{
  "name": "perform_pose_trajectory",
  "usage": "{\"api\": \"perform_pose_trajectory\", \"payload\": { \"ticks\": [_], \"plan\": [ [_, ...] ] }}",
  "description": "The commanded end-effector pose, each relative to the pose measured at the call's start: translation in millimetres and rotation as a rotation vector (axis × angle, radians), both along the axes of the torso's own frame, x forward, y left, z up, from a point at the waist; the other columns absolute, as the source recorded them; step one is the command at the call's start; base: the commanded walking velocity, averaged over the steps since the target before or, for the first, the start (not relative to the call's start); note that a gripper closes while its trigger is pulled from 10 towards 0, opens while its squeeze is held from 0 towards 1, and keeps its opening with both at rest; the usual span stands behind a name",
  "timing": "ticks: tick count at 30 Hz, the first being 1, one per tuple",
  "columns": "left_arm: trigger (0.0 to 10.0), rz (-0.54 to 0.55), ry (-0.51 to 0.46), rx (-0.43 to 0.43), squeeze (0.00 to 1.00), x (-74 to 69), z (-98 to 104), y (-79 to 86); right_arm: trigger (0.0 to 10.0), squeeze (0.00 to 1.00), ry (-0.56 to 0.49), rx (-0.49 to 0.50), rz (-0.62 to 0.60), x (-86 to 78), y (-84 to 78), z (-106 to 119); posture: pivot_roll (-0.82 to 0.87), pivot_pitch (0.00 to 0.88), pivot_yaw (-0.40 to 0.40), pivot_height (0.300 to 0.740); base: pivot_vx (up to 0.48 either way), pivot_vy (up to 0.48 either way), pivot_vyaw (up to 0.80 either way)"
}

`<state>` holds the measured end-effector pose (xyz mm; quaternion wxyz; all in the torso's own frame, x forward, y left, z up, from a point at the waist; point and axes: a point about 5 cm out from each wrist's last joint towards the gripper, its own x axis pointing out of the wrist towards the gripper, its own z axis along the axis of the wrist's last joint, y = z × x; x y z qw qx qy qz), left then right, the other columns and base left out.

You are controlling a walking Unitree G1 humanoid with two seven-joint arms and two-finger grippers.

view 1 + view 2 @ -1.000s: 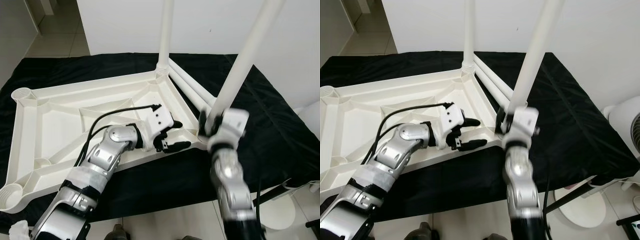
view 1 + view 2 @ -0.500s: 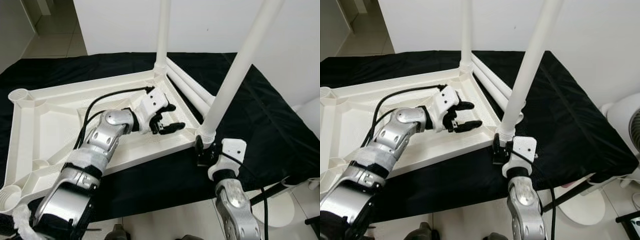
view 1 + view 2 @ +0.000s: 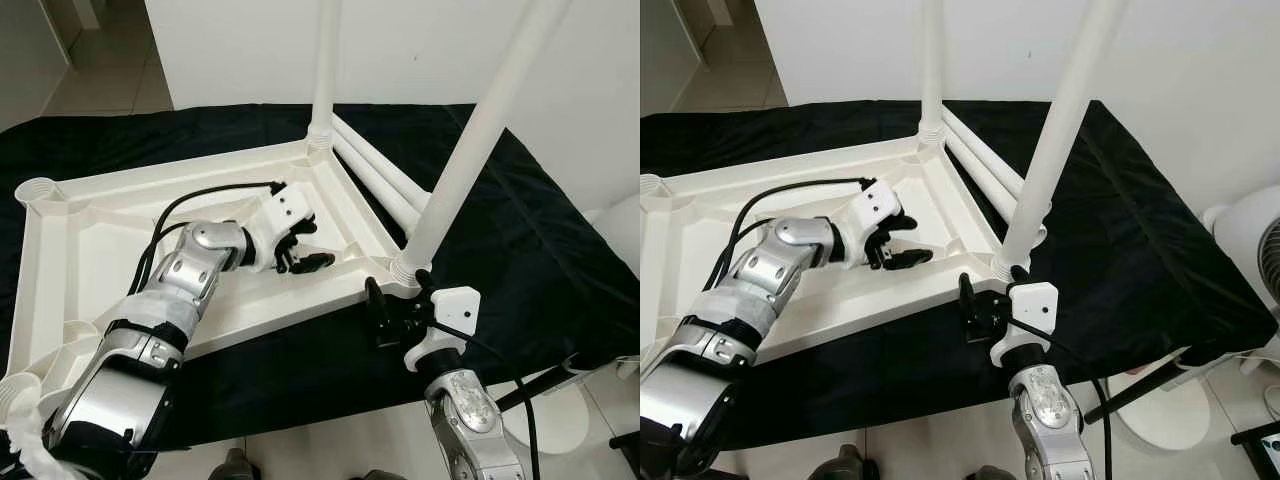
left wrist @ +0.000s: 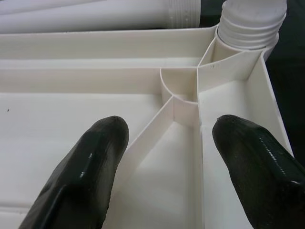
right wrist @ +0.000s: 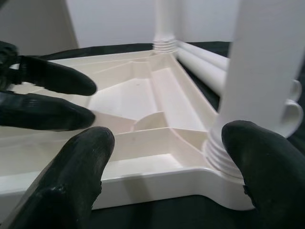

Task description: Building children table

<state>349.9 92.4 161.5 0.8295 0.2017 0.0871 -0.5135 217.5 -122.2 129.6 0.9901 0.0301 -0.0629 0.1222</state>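
Observation:
A white plastic tabletop (image 3: 120,240) lies upside down on a black cloth. Two white legs stand screwed into its corners, one at the far corner (image 3: 323,70) and one at the near right corner (image 3: 470,150). Two loose legs (image 3: 385,185) lie on the cloth along the tabletop's right edge. My left gripper (image 3: 303,250) hovers open over the ribbed underside, nothing between its fingers (image 4: 90,167). My right gripper (image 3: 395,300) is open just in front of the near right corner, level with the leg's threaded base (image 5: 224,157) and holding nothing.
Empty leg sockets show at the far left corner (image 3: 38,190) and near left corner (image 3: 18,385). The black cloth (image 3: 530,240) drops off at the front and right. A white fan (image 3: 1250,250) stands on the floor to the right, and a white wall is behind.
My right gripper has let go of the near right leg and dropped down in front of the tabletop's corner. My left gripper has drawn back leftward over the underside.

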Motion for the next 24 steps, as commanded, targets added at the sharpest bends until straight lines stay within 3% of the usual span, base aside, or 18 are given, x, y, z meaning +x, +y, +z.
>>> {"api": "perform_pose_trajectory", "payload": {
  "ticks": [1,2,10,11,18,24],
  "plan": [
    [10.0,0.037,-0.020,0.015,0.00,0.1,-1,1.0,4.3,0.00,-0.015,0.011,0.009,-0.6,-4.1,3,-0.02,0.013,0.001,0.740,0.000,0.000,0.00],
    [10.0,0.032,-0.015,0.014,0.00,-0.8,-2,1.5,0.0,0.00,-0.015,0.010,0.006,-0.1,-7.6,3,-0.02,0.013,0.001,0.740,0.000,0.000,0.00],
    [10.0,0.029,0.044,0.027,0.00,-4.9,-5,10.0,0.0,0.00,0.030,-0.024,0.056,-9.3,-22.0,-5,-0.02,0.007,-0.008,0.740,0.000,0.000,0.00],
    [10.0,0.026,0.050,0.027,0.00,-5.8,-5,11.4,10.0,0.00,0.042,-0.023,0.062,-11.8,-24.2,-8,-0.02,0.007,-0.008,0.740,0.000,0.000,0.00],
    [10.0,-0.033,0.125,0.092,0.00,-18.2,-19,19.7,10.0,0.00,0.063,-0.041,0.049,-15.4,-37.8,-11,-0.02,0.004,-0.003,0.740,0.000,0.000,0.00],
    [10.0,-0.050,0.148,0.117,0.00,-22.8,-24,21.4,10.0,0.00,0.058,-0.041,0.044,-14.1,-38.4,-11,-0.03,0.002,0.000,0.740,0.000,0.000,0.00]
  ]
}}
